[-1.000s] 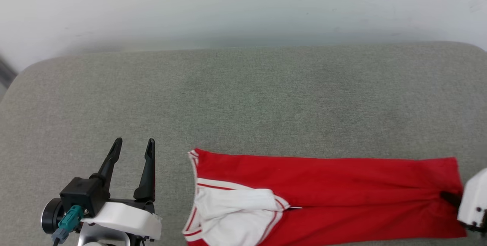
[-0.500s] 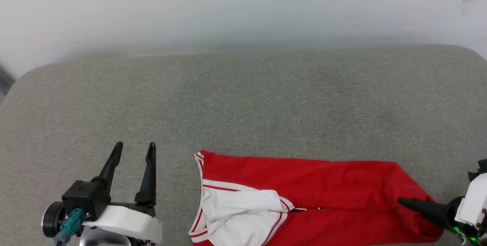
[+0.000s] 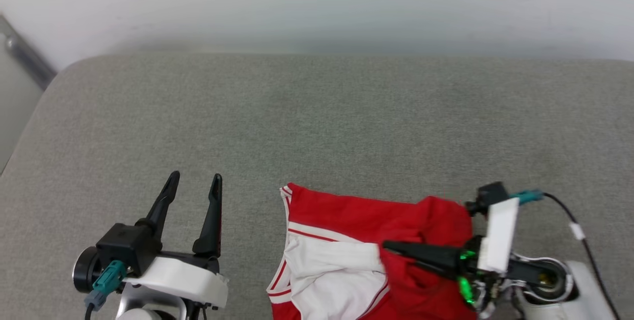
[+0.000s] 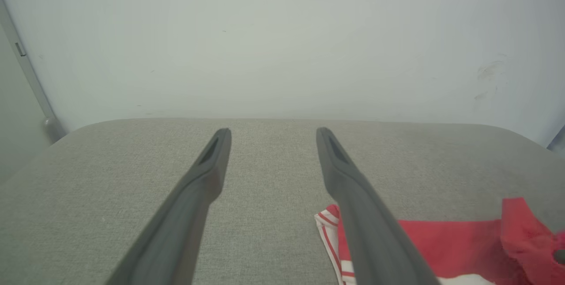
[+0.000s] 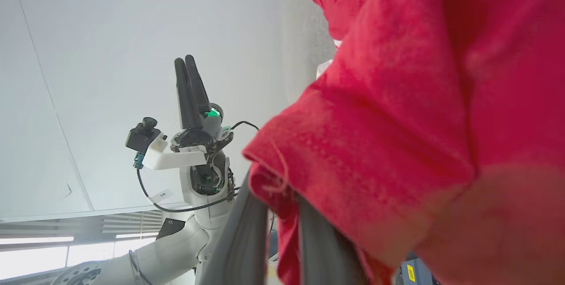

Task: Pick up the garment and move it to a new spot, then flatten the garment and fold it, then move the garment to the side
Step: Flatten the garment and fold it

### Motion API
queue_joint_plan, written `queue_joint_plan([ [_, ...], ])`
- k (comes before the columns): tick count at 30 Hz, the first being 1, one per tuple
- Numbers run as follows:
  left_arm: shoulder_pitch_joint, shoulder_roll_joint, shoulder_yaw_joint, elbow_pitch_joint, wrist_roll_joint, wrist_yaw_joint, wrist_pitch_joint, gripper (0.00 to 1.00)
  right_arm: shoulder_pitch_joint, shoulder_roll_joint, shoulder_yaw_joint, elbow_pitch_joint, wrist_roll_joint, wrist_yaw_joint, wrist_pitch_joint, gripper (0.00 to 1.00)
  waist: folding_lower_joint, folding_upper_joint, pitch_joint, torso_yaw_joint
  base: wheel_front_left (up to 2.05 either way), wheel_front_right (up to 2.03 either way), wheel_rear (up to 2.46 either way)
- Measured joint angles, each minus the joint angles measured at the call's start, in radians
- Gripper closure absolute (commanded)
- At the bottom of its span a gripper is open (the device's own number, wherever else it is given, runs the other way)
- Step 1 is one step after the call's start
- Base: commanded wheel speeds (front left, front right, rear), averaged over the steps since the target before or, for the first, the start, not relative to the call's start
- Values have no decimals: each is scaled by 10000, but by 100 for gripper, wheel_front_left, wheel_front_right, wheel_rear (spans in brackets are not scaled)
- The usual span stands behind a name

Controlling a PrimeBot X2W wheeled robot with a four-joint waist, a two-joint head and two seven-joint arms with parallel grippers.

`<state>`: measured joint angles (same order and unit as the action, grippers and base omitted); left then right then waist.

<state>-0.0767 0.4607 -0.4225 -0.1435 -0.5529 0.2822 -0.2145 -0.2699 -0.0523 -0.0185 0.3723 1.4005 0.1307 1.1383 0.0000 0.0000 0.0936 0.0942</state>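
Note:
The garment [image 3: 346,216], red with white red-striped sleeves [image 3: 327,270], lies at the near edge of the grey padded surface [image 3: 317,122]. Its right end is lifted and doubled back to the left over the rest. My right gripper [image 3: 385,246] points left above the sleeves, shut on that red end. In the right wrist view the red cloth [image 5: 397,121] drapes over my fingers [image 5: 247,241] and hides their tips. My left gripper [image 3: 194,179] stands open and empty to the left of the garment, apart from it. Between its fingers [image 4: 212,166] is bare surface, with the garment's collar edge [image 4: 329,227] beside the right one.
A white wall [image 3: 317,3] runs behind the padded surface, whose rounded left corner [image 3: 64,70] meets a dark strip [image 3: 27,57]. A black cable [image 3: 579,231] trails from my right wrist. Bare padding spreads beyond and to the left of the garment.
My right gripper has carried the garment's right end leftward across it, so the cloth is now doubled over. The head view has shifted. My left gripper has stayed open.

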Motion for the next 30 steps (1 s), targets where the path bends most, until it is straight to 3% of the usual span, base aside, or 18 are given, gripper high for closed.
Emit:
queue_joint_plan([
  [7, -461, -284, -153, 205, -6, -268, -107, 0, -659, 10, 2642, 414, 623, 0, -1243, 100, 0, 0, 508, 403, 0, 0, 0],
  [14, -806, -550, -253, 502, -42, -525, -263, 0, -1361, 15, 3883, 727, 1064, 0, -2452, 99, 1, 0, 1081, 783, 0, 0, 0],
  [15, -835, -579, -253, 531, -40, -537, -268, 0, -1432, 15, 3971, 754, 941, 0, -2646, 56, 1, 0, 1152, 823, 0, 0, 0],
  [16, -859, -602, -253, 560, -33, -564, -282, 0, -1499, 17, 4061, 798, 819, 0, -2805, 0, 1, 0, 1221, 857, 0, 0, 0],
  [24, -974, -667, -215, 746, 35, -686, -362, 0, -1773, -140, 4711, 274, -479, 0, -3795, 0, 1, 0, 1420, 872, 0, 0, 0],
  [30, -975, -667, -213, 836, 35, -708, -368, 0, -2049, -1200, 5889, -980, -2951, 0, -5219, 0, 1, 0, 1190, 649, 0, 0, 0],
])
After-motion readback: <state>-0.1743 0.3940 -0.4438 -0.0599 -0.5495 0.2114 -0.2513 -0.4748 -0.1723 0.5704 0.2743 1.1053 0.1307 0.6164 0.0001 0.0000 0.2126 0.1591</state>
